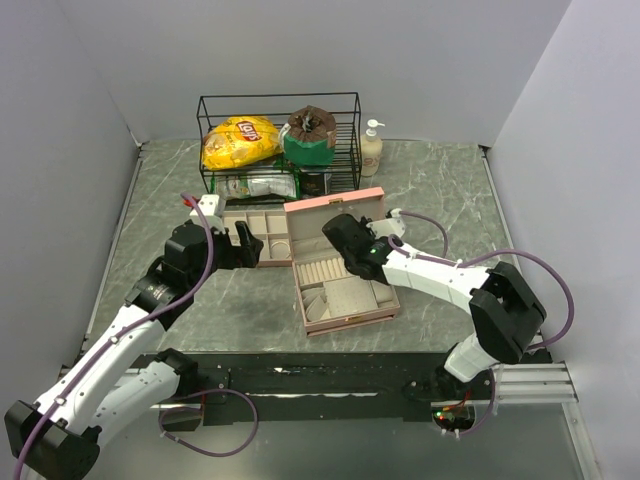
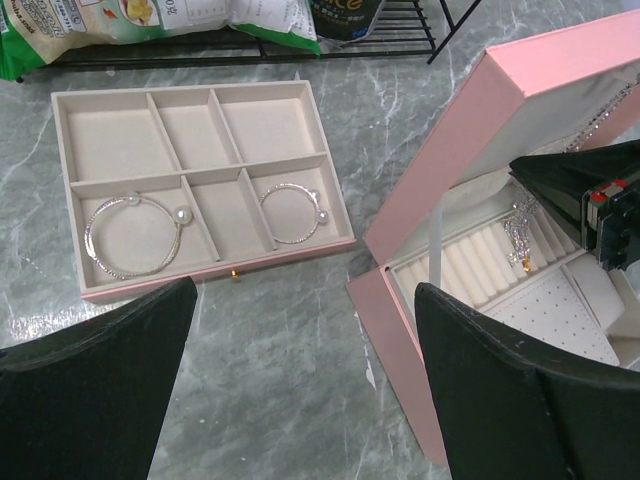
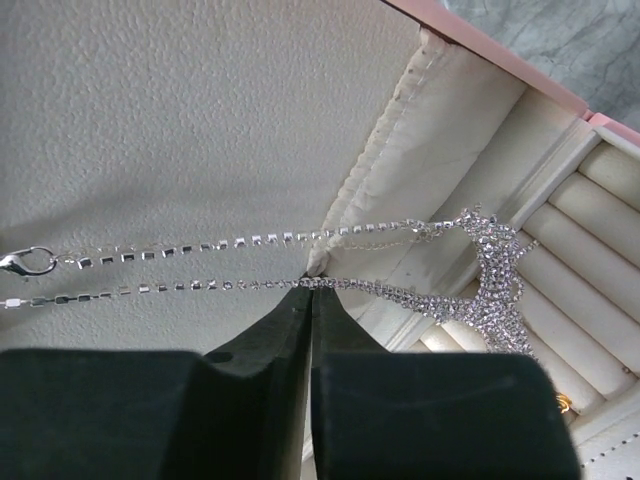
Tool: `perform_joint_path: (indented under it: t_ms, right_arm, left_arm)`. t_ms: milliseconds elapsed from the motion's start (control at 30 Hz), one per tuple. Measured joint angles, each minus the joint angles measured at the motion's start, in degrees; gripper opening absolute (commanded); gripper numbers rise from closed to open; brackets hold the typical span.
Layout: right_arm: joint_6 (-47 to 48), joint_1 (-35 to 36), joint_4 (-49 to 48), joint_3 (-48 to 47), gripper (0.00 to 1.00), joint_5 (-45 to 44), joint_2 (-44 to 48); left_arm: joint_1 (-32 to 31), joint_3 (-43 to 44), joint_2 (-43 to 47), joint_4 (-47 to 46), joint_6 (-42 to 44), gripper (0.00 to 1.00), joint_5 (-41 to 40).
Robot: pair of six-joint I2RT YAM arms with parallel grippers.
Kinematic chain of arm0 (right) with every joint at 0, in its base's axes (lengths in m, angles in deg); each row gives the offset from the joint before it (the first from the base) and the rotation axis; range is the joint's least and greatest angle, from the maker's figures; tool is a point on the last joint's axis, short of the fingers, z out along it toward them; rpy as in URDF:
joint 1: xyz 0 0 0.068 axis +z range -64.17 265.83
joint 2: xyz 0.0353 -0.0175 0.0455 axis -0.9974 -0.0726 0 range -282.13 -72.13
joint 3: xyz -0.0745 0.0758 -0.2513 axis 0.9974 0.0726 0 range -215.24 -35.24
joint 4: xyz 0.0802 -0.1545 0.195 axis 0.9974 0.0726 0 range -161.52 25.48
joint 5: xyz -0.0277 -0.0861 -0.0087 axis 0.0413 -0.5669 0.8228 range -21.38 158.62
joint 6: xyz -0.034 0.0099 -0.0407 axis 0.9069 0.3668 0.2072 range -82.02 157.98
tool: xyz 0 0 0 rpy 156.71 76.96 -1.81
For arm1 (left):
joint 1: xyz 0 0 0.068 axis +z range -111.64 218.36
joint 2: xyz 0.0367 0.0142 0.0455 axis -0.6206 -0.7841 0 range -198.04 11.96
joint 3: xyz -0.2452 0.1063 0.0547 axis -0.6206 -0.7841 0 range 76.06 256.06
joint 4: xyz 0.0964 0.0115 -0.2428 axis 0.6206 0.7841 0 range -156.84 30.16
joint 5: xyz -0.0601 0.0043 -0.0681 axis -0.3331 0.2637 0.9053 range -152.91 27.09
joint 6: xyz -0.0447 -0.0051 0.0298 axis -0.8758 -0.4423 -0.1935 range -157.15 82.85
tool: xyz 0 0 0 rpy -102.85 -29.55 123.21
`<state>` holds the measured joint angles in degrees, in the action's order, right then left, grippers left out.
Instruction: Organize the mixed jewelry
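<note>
The grey marble table (image 1: pixel 440 200) carried a black wire rack (image 1: pixel 345 140) at the back. In front of it stood the pink jewelry box (image 1: pixel 335 215) with its lid raised, and just beside it on the left lay the beige tray (image 2: pixel 60 140).

The left gripper (image 2: pixel 305 390) hovered near the tray with its fingers spread wide and nothing between them. The right gripper (image 3: pixel 310 295) was inside the open box, under the lid, and its fingers were pressed together on one strand of the crystal necklace (image 3: pixel 490 280), which hung over the ring rolls.

In the tray, the large hoop (image 2: pixel 182 214) lay in the near left compartment and the small hoop (image 2: pixel 322 216) in the near right one.
</note>
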<state>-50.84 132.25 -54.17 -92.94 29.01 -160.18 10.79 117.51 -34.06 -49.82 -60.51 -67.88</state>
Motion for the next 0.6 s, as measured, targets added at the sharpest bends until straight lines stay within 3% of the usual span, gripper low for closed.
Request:
perform_joint_path:
  t_ms: [300,600]
  right_arm:
    - [4.11,-0.72,-2.78,1.2,0.0,1.66,0.7]
    - [13.11,-1.31,-9.7,6.95,0.0,6.4,6.43]
  left_arm:
    - [0.0,-0.83,1.4,-0.76,1.36,0.96,3.04]
    - [0.0,-3.78,5.84,-7.58,4.24,0.96,20.59]
